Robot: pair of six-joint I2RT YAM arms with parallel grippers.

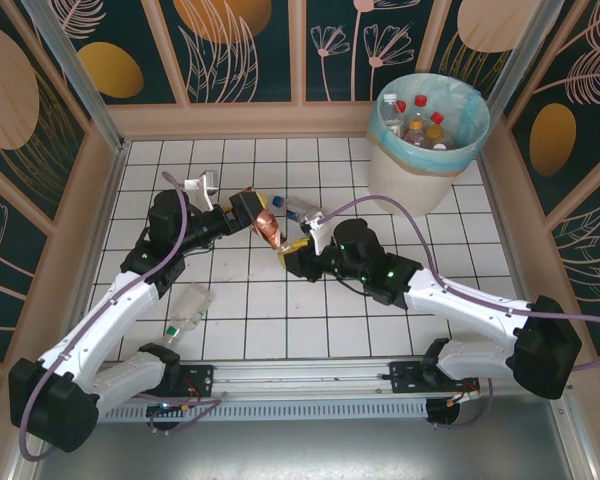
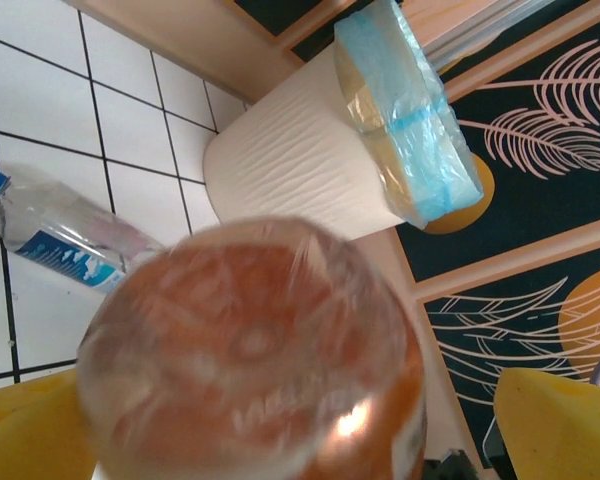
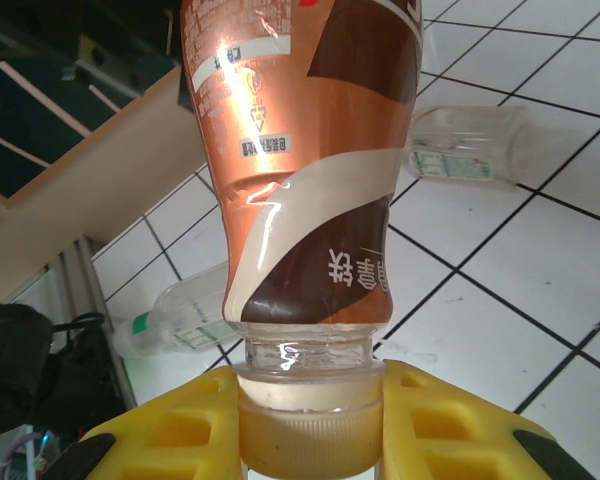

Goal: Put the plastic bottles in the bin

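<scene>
Mid-table, R pincer (image 3: 310,435) clamping brown bottle (image 3: 300,150) cap, L pincer (image 2: 280,435) wide round base, blue-label bottle (image 2: 65,240) beside

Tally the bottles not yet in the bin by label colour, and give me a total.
brown-label bottle: 1
blue-label bottle: 1
white-label bottles: 2
Total: 4

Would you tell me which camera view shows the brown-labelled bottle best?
The right wrist view: the brown-labelled bottle shows label and neck sharply, cap clamped in the right hand. The left wrist view gives its blurred base; the top view, a small glimpse.
</scene>
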